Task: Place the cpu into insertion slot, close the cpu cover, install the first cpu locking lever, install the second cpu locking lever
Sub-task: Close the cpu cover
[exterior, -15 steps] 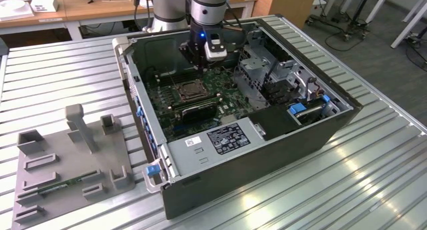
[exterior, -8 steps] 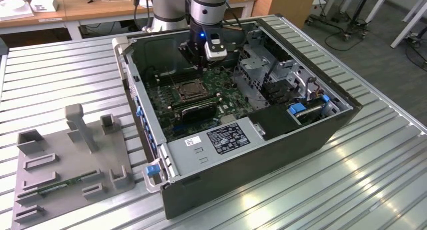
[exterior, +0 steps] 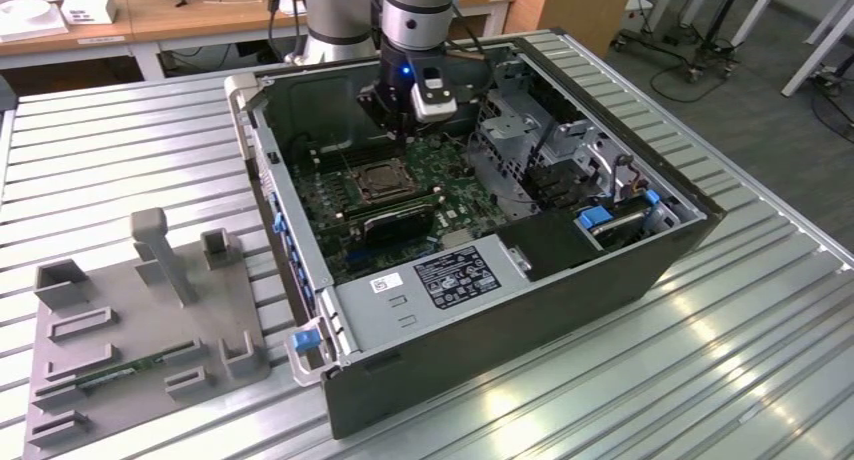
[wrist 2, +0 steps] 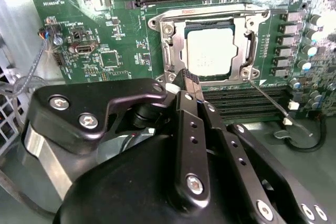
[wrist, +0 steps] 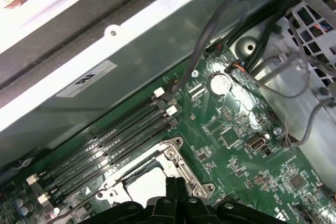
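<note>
The cpu [wrist 2: 210, 51], a pale square chip, lies in the insertion slot [exterior: 378, 185] on the green motherboard. The silvery cpu cover [wrist 2: 247, 40] lies flat around it, and the chip shows through its square cut-out. A thin locking lever [wrist 2: 273, 103] runs out at a slant from one corner of the socket, over the memory slots. My gripper [wrist 2: 190, 80] hangs just above the socket's edge, at the corner opposite that lever. Its black fingers are pressed together and nothing is between them. In the first wrist view the gripper [wrist: 175, 182] stands over the cpu [wrist: 147, 184].
Long black memory slots [wrist: 110, 145] lie on both sides of the socket. Grey cables [wrist: 294, 87] and a metal drive cage [exterior: 534, 145] crowd one side of the open computer case [exterior: 507, 280]. A grey fixture tray [exterior: 140, 330] sits on the ribbed table at the exterior view's left.
</note>
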Robot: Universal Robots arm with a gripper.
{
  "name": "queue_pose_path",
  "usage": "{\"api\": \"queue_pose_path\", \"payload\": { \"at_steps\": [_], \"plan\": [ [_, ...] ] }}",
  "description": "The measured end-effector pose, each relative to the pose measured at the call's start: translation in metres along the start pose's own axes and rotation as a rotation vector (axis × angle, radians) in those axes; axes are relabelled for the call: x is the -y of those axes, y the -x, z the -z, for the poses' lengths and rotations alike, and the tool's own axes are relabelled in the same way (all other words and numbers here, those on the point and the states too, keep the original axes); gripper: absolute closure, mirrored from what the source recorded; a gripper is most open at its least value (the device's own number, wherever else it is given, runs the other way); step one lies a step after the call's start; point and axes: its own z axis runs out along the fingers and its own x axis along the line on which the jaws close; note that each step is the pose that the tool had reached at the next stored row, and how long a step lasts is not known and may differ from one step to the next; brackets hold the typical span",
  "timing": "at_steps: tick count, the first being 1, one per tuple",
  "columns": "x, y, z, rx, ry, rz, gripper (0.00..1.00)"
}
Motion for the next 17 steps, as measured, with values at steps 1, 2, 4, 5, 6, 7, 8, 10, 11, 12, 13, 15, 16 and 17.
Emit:
{"api": "queue_pose_path", "payload": {
  "at_steps": [1,2,4,5,6,7,8,10,11,12,13,15,16,17],
  "plan": [
    [0.0000,0.0000,0.0000,-0.0006,-0.0003,0.014,0.89],
    [0.0000,0.0000,0.0000,-0.0013,-0.0007,0.030,0.89],
    [0.0000,0.0000,0.0000,-0.0027,-0.0014,0.059,0.89],
    [0.0000,0.0000,0.0000,-0.0034,-0.0017,0.074,0.89],
    [0.0000,0.0000,0.0000,-0.0041,-0.0020,0.088,0.89],
    [0.0000,0.0000,0.0000,-0.0048,-0.0023,0.102,0.89],
    [0.0000,0.0000,0.0000,-0.0054,-0.0027,0.116,0.89],
    [0.0000,0.0000,0.0000,-0.0065,-0.0032,0.140,0.89],
    [0.0000,0.0000,0.0000,-0.0066,-0.0033,0.142,0.89],
    [0.0000,0.0000,0.0000,-0.0067,-0.0033,0.143,0.89],
    [0.0000,0.0000,0.0000,-0.0067,-0.0033,0.143,0.89],
    [0.0000,0.0000,0.0000,-0.0067,-0.0033,0.144,0.89],
    [0.0000,0.0000,0.0000,-0.0068,-0.0033,0.144,0.89],
    [0.0000,0.0000,0.0000,-0.0068,-0.0033,0.144,0.89]
  ]
}}
